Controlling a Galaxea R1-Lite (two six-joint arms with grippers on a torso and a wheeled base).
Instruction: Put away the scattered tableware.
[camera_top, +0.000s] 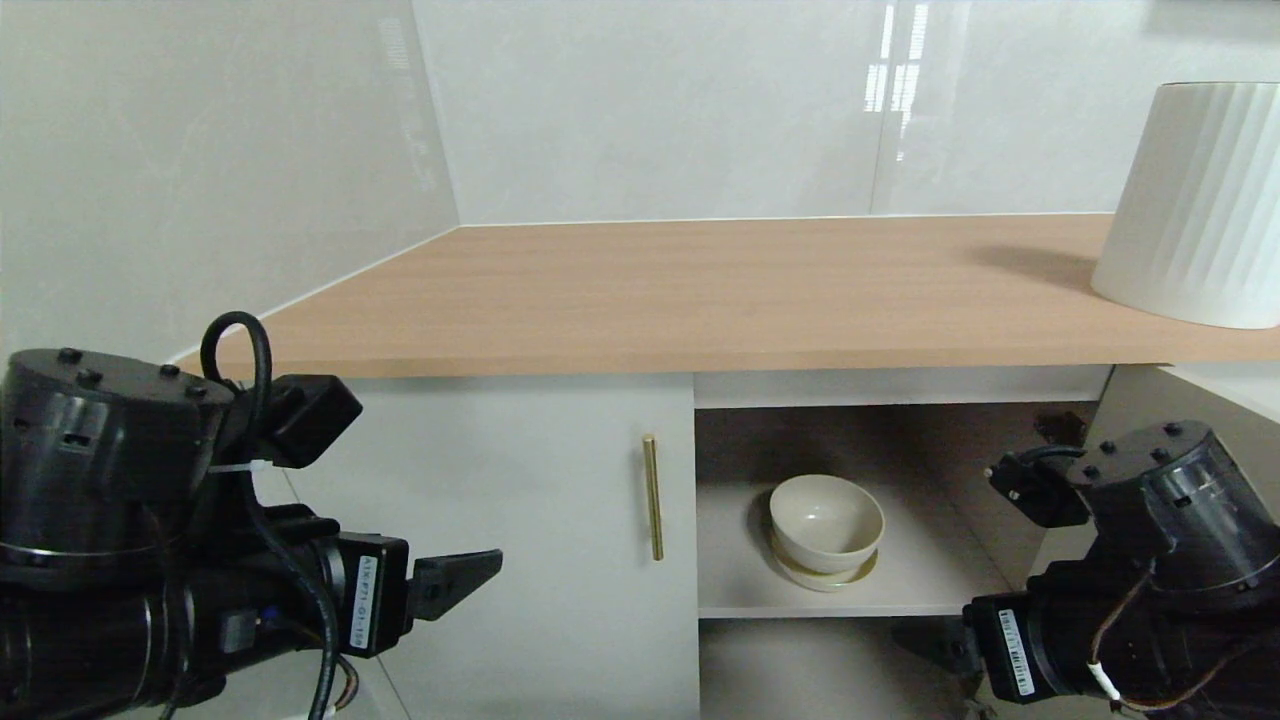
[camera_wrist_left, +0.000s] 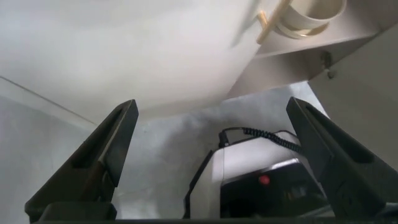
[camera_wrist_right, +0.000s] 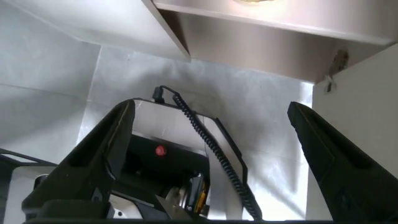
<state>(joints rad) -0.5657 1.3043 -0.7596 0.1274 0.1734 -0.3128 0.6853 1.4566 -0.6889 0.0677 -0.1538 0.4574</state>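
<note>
Left claw: I am holding it (camera_wrist_left: 211, 106) spread wide with nothing between the fingers. It is hanging low in front of the closed door (camera_top: 520, 520), pointing across toward the handle (camera_top: 652, 497).
Right claw: I am holding it (camera_wrist_right: 211, 109) spread wide too, and empty. It is sitting low at the open compartment, below the level of the shelf (camera_top: 900, 590).
Bowl: it (camera_top: 826, 520) is standing upright on the plate (camera_top: 858, 573), mouth up. Both are resting on the shelf inside the open compartment, just right of the handle.
Counter: the top (camera_top: 700, 290) is carrying a ribbed white object (camera_top: 1195, 200) at its far right, well apart from the bowl.
Direction: from my right claw the bowl is lying up and to the left, deeper into the cabinet. From my left claw it is lying off to the right, past the handle and the closed door.
Nearer arm: I am judging the right arm the nearer one. The left would be reaching across the closed door.
Long axis: the bowl and plate are round, so no approach angle is being favoured. The handle is running vertically.
Stage: I am reading the stack as already stowed. Shutting the compartment is looking like the step left, though I cannot make out its door well.
</note>
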